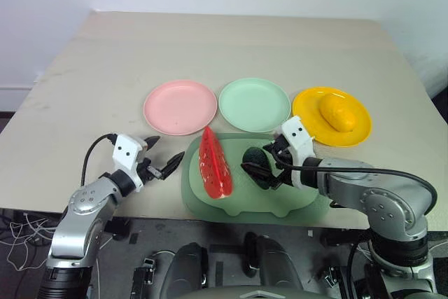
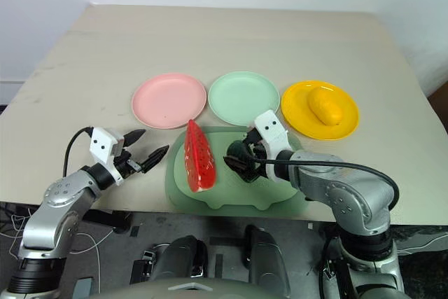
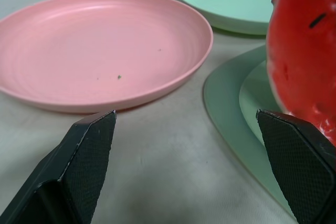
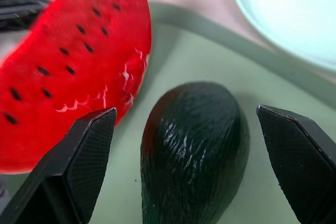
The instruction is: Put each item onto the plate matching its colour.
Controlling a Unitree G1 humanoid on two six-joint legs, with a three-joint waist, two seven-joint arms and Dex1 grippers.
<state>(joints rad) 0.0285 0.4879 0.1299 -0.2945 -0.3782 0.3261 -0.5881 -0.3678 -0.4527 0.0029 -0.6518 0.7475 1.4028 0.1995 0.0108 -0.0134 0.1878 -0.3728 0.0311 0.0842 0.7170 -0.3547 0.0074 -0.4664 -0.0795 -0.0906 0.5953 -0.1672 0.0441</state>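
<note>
The watermelon wedge, red with black seeds, lies on the left part of the pale green board, a smooth rounded slab at the near edge of the table. The table is a matte beige top with a white wall behind it; its far half is bare and gives free room beyond the plates. The dark green avocado, glossy and finely dimpled, lies on the board just right of the wedge, close to it. Beyond the board three equal round plastic plates stand in a row: the pink plate behind the board's left end, the mint green plate straight behind the board, and the yellow-orange plate behind its right end, bearing the yellow oval mango. The right gripper hangs over the board with its black ribbed fingers spread wide on either side of the avocado, not gripping it. The left gripper hovers just off the board's left edge, fingers wide apart and holding nothing, pointing toward the wedge.
</note>
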